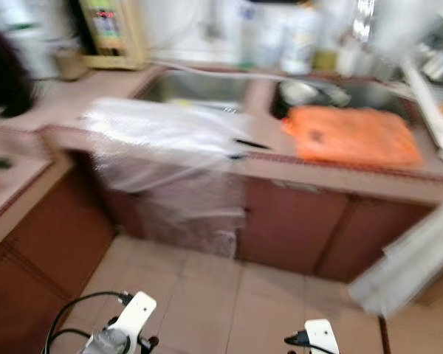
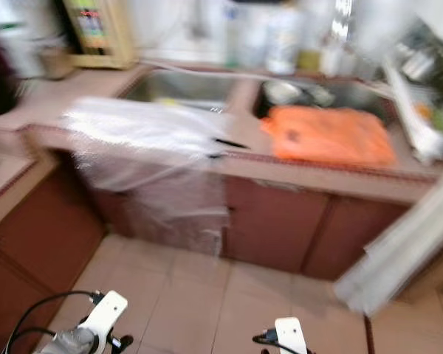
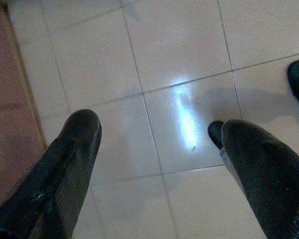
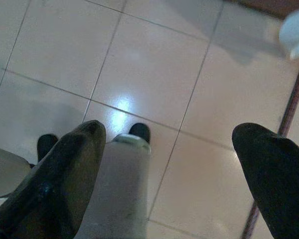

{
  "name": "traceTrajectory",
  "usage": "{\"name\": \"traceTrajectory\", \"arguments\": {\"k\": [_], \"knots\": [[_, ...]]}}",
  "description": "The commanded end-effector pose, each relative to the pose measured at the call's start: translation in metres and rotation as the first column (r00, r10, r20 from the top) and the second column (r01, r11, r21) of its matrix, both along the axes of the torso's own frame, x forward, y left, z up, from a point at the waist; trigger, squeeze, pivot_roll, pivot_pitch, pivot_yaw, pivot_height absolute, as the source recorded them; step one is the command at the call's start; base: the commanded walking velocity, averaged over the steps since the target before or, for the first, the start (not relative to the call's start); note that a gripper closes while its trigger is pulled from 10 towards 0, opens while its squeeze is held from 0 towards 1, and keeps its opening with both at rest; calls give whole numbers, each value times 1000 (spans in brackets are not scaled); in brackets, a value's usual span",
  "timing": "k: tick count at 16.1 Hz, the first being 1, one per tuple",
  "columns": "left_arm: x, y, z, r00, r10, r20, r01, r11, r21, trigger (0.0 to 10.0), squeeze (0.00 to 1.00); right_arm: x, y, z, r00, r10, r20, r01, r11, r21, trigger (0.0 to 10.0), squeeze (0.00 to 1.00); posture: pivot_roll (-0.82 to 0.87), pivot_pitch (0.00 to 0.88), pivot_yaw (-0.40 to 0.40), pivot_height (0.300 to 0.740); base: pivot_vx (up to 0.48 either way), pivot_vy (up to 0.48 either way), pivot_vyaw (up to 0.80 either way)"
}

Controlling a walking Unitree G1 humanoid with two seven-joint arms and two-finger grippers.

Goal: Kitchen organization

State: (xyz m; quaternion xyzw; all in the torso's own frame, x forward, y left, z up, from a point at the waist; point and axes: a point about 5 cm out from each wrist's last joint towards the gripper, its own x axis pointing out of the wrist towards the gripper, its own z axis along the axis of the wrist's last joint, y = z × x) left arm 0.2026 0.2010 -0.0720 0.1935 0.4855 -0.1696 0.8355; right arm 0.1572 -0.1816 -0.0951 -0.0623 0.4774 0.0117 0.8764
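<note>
Bench point(image 1: 266, 171) blurred, clear plastic sheet point(image 1: 162, 140) draped over its edge, orange bag point(image 1: 354, 135) by sink point(image 1: 199, 87), left gripper point(image 3: 157, 144) and right gripper point(image 4: 169, 149) hung spread apart over floor point(image 3: 179, 45)

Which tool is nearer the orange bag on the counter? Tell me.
Right. The right tool hangs low over the floor tiles, roughly below the orange bag; the left tool hangs equally low, further to the left.
</note>
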Motion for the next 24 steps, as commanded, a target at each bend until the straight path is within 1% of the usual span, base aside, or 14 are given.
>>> {"name": "traceTrajectory", "arguments": {"k": [1,8,10,14,18,24], "knots": [[2,1,2,1000,-8,4,8,1000,5,10000,0,-4,0,-2,1000,7,-16,-7,1000,-4,10000,0,-103,0,71,740,0,0,-781],[-10,-2,-6,1000,-18,-23,18,1000,21,10000,0,-6,1,-2,1000,14,-21,-14,1000,-8,10000,0,-106,0,76,740,0,0,-781],[-12,-4,-7,999,-19,-26,19,1000,21,10000,0,-6,1,-3,1000,15,-22,-15,1000,-9,10000,0,-107,0,76,740,0,0,-781],[-7,-10,-6,999,-28,-18,29,1000,12,10000,0,-7,1,-3,1000,17,-23,-17,1000,-13,10000,0,-113,0,79,740,0,0,-781],[1,-10,-1,999,-35,-4,35,999,2,10000,0,-9,0,-4,999,26,-29,-26,1000,-16,10000,0,-114,0,75,740,0,0,-781],[0,-9,-2,999,-37,-8,37,999,1,10000,0,-10,0,-4,999,32,-33,-33,999,-19,10000,0,-117,0,71,740,0,0,-778]]}}
